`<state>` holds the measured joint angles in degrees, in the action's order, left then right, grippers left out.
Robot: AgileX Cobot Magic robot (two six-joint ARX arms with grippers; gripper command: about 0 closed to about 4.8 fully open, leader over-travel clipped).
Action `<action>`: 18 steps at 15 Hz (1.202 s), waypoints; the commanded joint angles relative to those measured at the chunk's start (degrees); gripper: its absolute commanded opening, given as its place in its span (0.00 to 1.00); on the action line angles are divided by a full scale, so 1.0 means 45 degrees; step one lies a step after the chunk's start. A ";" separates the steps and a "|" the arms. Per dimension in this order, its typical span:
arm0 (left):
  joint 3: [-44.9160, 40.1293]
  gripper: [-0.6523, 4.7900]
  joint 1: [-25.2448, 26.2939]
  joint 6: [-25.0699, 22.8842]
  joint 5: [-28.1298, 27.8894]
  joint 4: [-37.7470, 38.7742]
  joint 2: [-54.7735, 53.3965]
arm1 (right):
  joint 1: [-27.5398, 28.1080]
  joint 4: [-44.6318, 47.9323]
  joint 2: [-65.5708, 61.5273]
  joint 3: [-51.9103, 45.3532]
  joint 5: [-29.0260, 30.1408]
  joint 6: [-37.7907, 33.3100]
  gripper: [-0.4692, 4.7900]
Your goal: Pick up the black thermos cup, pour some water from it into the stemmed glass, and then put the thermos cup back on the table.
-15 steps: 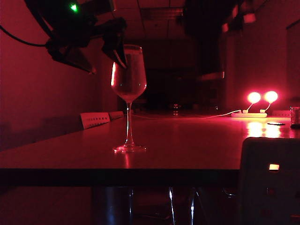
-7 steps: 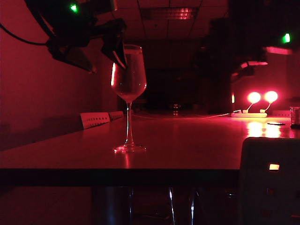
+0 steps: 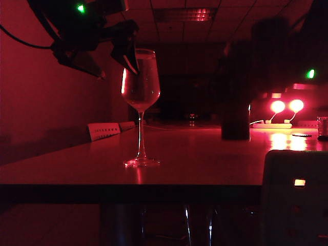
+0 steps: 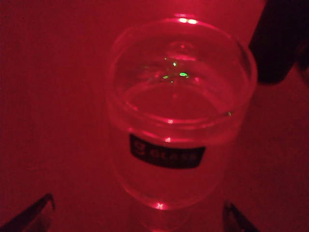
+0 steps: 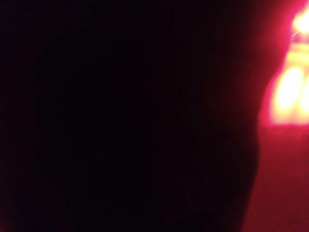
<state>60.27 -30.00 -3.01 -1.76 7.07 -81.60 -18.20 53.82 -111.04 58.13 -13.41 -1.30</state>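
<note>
The black thermos cup (image 3: 235, 110) was seen as a tall dark cylinder standing upright on the table (image 3: 195, 164), well to the right of the stemmed glass (image 3: 140, 107) in the exterior view, with its foot at or just above the glossy top. It was judged to be stiff, smooth-walled and probably slippery, and heavy for its width if water remained in it; a hold around the mid-body, below the lid, would be the safest.

In the right wrist view a dark mass, taken to be the cup (image 5: 125, 116), filled nearly the whole picture, so the right gripper was placed directly at it. Its fingers were not shown, and whether they were clamped on the cup or merely set around it could not be told.

The glass, thin-walled, tall on a slender stem and easily tipped, was judged fragile. Its bowl held some liquid. The left gripper (image 4: 140, 217) was held beside the bowl of the glass, its fingertips (image 4: 34, 215) spread wide on either side and touching nothing.

Two bright lamps (image 3: 286, 106) glowed beyond the cup.
</note>
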 commanded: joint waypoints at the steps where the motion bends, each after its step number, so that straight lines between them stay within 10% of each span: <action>1: 0.0049 1.00 -0.0010 -0.0039 -0.0044 -0.0165 0.0049 | -0.0019 0.1146 -0.0413 0.0092 0.0063 -0.0039 0.37; 11: 0.0049 1.00 -0.0010 -0.0049 -0.0068 -0.0170 0.0049 | -0.0019 0.1433 -0.1311 0.0092 0.0073 -0.0049 0.38; 13: 0.0049 1.00 -0.0010 -0.0053 -0.0146 -0.0170 0.0049 | -0.0063 0.1428 -0.1311 0.0092 0.0078 -0.0049 1.00; 18: 0.0049 1.00 -0.0010 -0.0330 -0.0243 -0.0136 0.0165 | -0.0136 0.0515 -0.0709 -0.0049 0.0340 0.0010 1.00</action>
<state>60.27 -30.00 -4.19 -2.66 7.09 -81.52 -18.59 56.90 -116.14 58.19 -12.10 -1.41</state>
